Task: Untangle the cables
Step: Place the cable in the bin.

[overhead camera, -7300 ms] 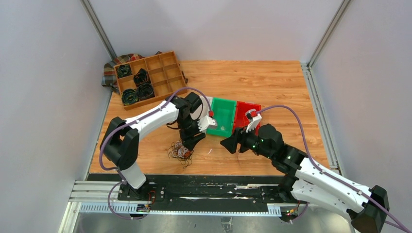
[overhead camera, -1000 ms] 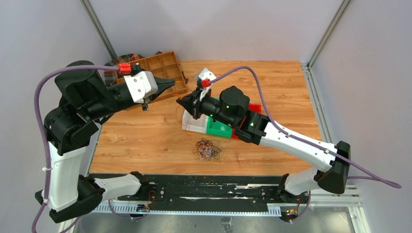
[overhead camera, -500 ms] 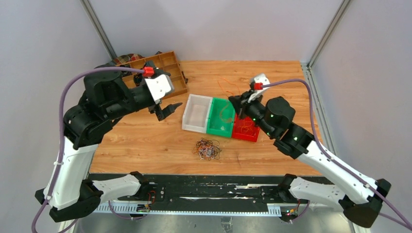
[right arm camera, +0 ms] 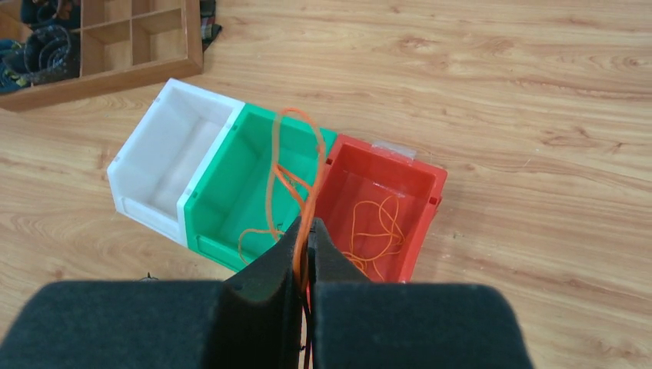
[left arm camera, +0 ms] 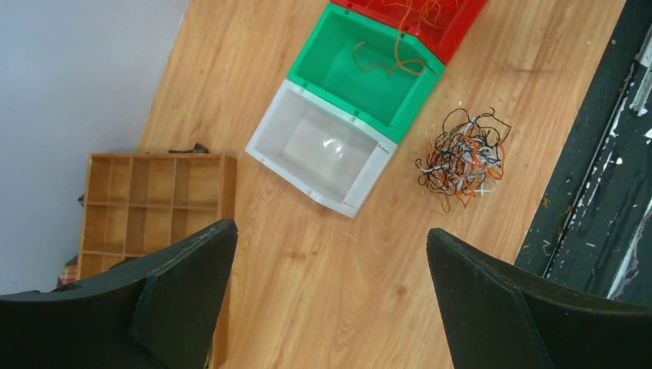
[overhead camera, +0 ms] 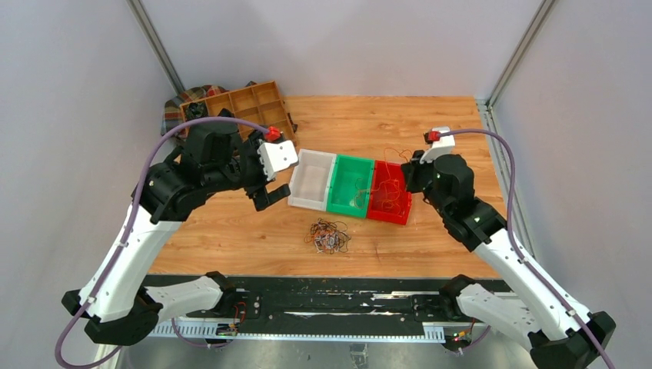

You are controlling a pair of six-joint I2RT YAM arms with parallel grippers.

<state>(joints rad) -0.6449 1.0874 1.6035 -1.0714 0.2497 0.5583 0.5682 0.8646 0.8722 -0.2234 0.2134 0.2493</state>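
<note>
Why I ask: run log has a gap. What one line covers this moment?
left hand: open, empty | right hand: shut on orange cable | cable tangle: on table

three bins point(overhead camera: 344, 178), one wooden tray point(overhead camera: 257, 100), one cable tangle point(overhead camera: 328, 235).

The top view looks down from above the near edge over the whole counter point(overhead camera: 430, 123), while both wrist views, the right one nearer, face down on the same three bins point(left arm camera: 346, 96).
</note>
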